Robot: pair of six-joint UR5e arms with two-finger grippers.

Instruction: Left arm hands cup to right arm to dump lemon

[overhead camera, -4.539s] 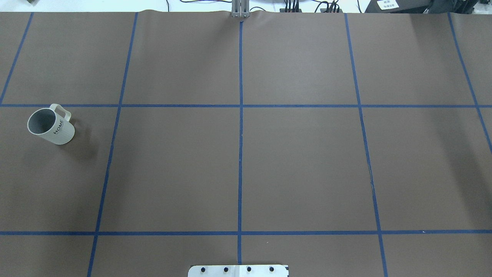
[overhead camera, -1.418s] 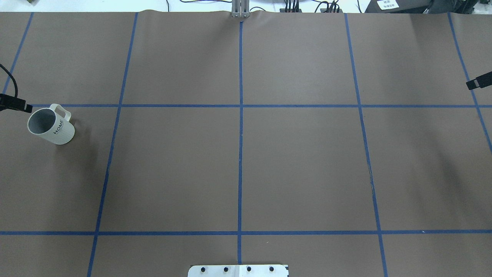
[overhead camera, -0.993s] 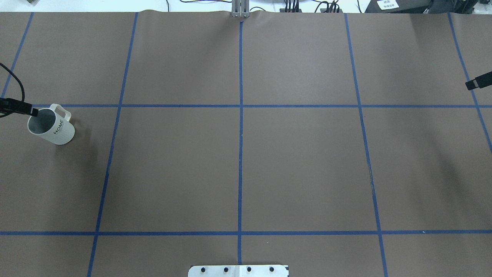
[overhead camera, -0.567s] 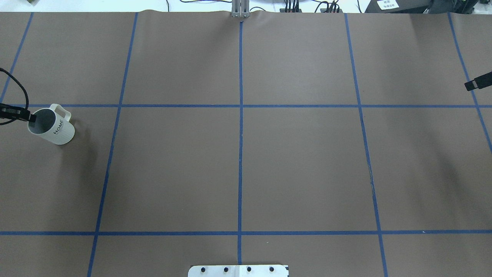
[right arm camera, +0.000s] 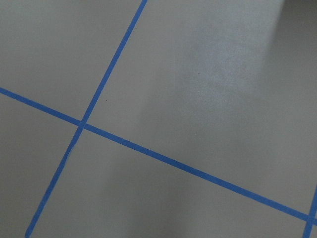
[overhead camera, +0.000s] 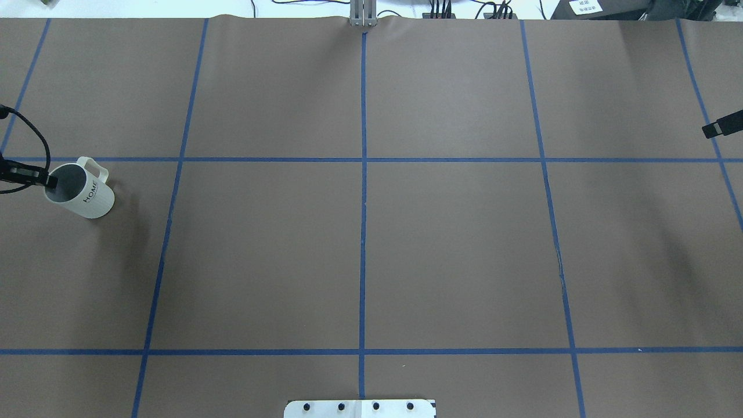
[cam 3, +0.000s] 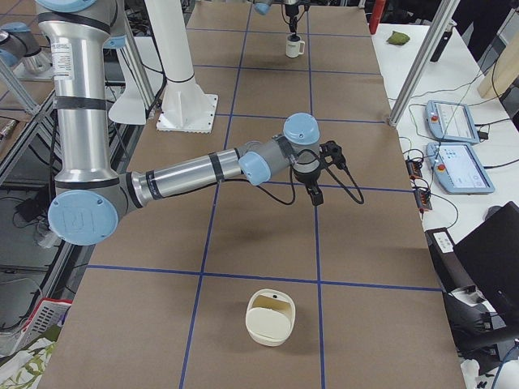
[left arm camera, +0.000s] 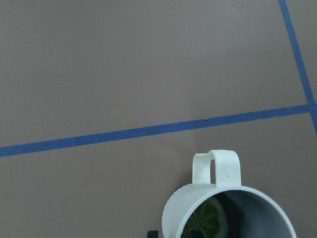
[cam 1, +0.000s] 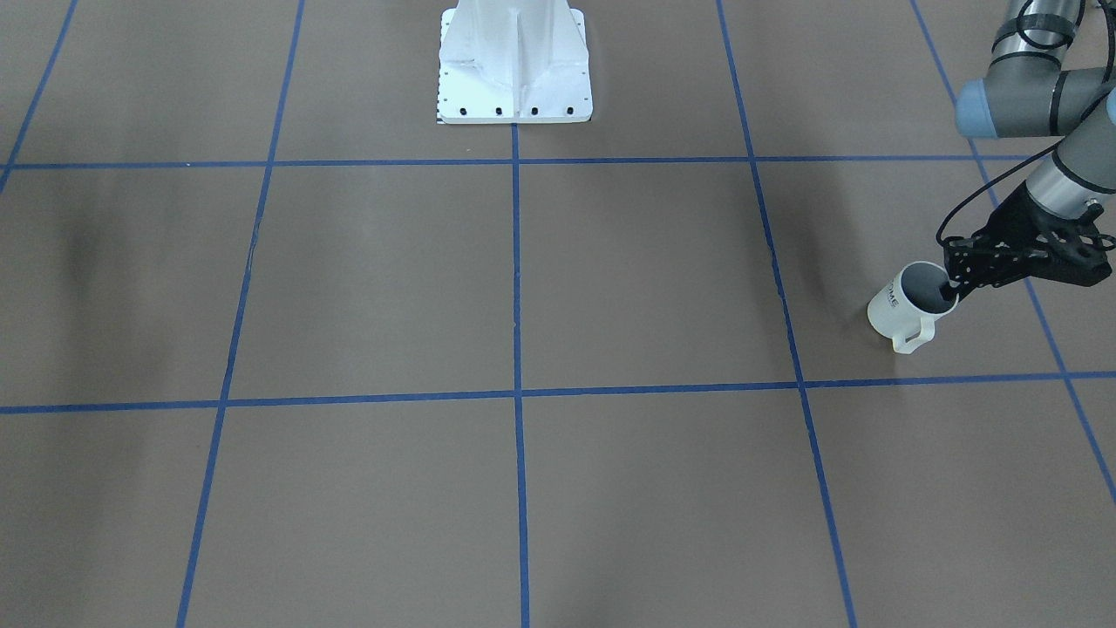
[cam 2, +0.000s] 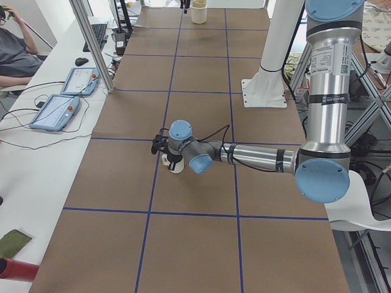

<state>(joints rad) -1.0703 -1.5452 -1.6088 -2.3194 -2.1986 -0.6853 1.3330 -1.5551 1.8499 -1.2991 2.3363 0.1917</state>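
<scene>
The cup point(overhead camera: 84, 194) is a white mug lettered "HOME", standing upright at the table's far left; it also shows as the cup point(cam 1: 902, 310) and the cup point(cam 3: 294, 46). In the left wrist view a lemon slice point(left arm camera: 207, 221) lies inside the cup point(left arm camera: 228, 198). My left gripper point(overhead camera: 49, 181) reaches down onto the cup's rim a quarter turn round from the handle, one finger inside, and is shut on the wall; the front view shows the left gripper point(cam 1: 952, 288) the same way. My right gripper point(overhead camera: 721, 125) hangs above the table's right end; I cannot tell whether it is open or shut.
A cream bowl-like container point(cam 3: 270, 318) sits on the table beyond the right arm point(cam 3: 195, 170). The white robot base point(cam 1: 514, 61) stands at the near middle edge. Teach pendants point(cam 2: 58, 110) lie on a side table, where a person point(cam 2: 15, 52) sits.
My left gripper came in from the left edge and dropped onto the cup's rim; the cup has shifted slightly to the right. The right gripper's tip appeared at the right edge and has stayed there.
</scene>
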